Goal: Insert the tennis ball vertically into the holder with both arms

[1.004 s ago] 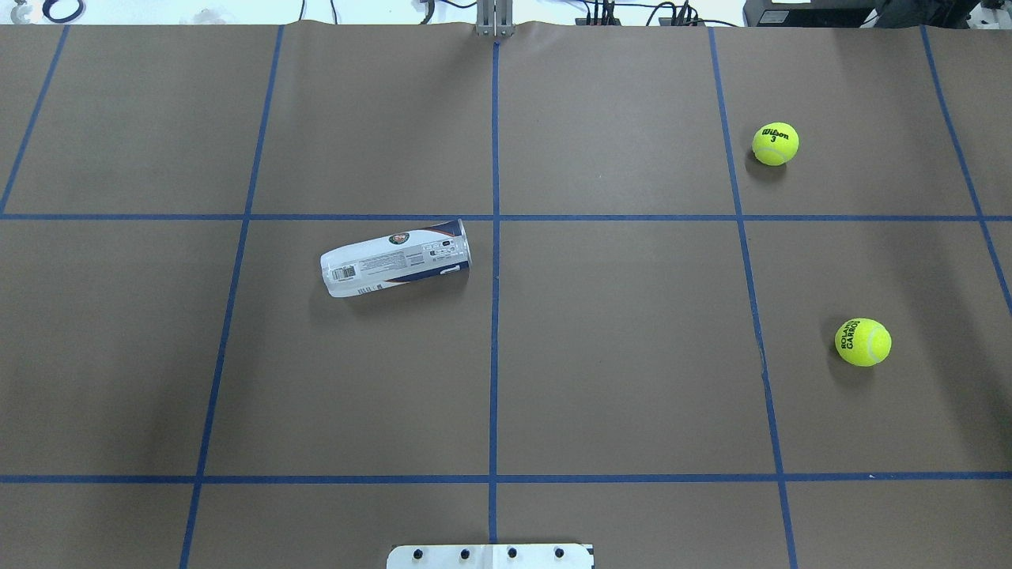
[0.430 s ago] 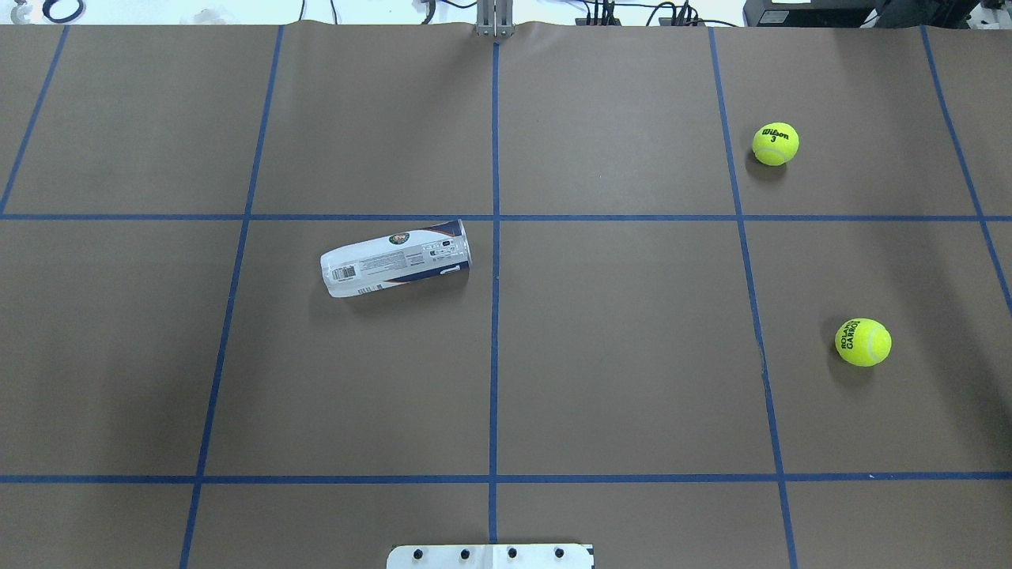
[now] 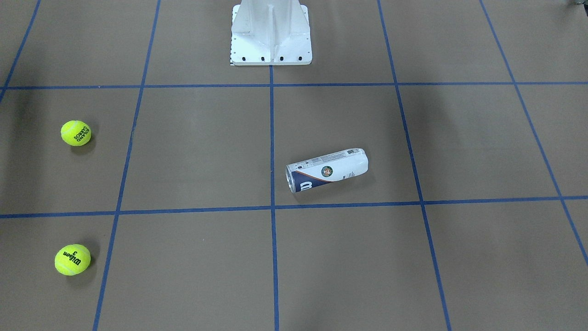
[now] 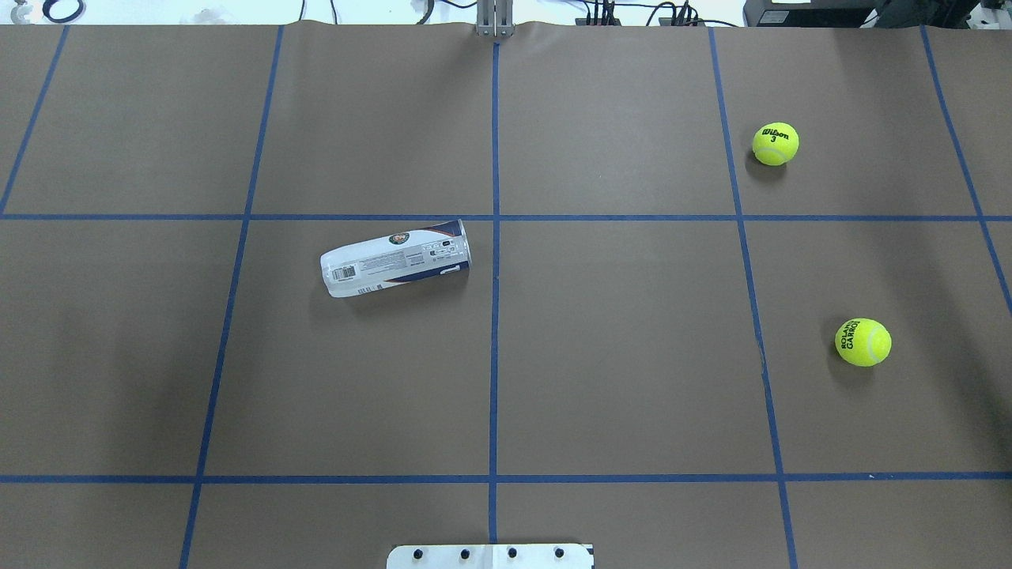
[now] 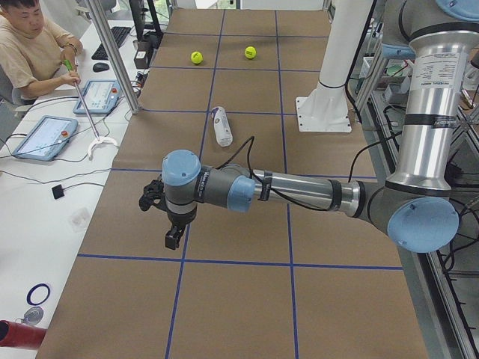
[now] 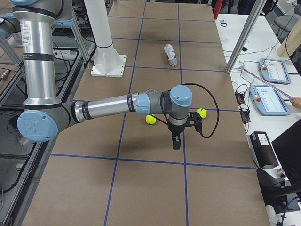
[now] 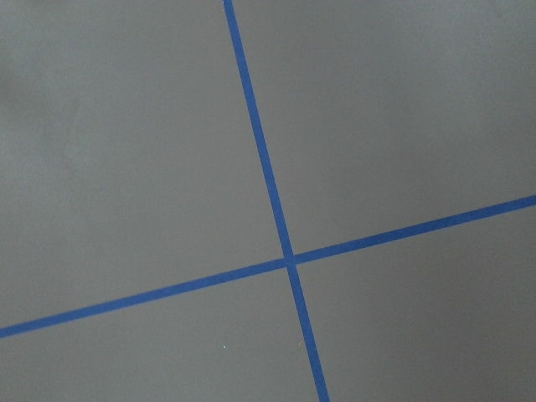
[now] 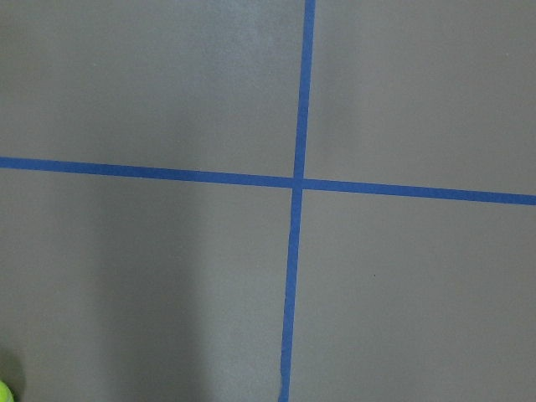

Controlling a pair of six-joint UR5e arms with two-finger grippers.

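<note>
The holder, a clear can with a white and navy label, lies on its side left of the centre line; it also shows in the front view. Two yellow tennis balls lie on the right: a far one and a near one. My left gripper shows only in the left side view, pointing down over the mat, well short of the holder; I cannot tell whether it is open or shut. My right gripper shows only in the right side view, hanging near the balls; its state is unclear too.
The white pedestal stands at the robot's edge of the mat. Blue tape lines divide the brown mat into squares. An operator sits beside tablets past the table's far edge. Both wrist views show only mat and tape crossings, save for the edge of a ball in the right one.
</note>
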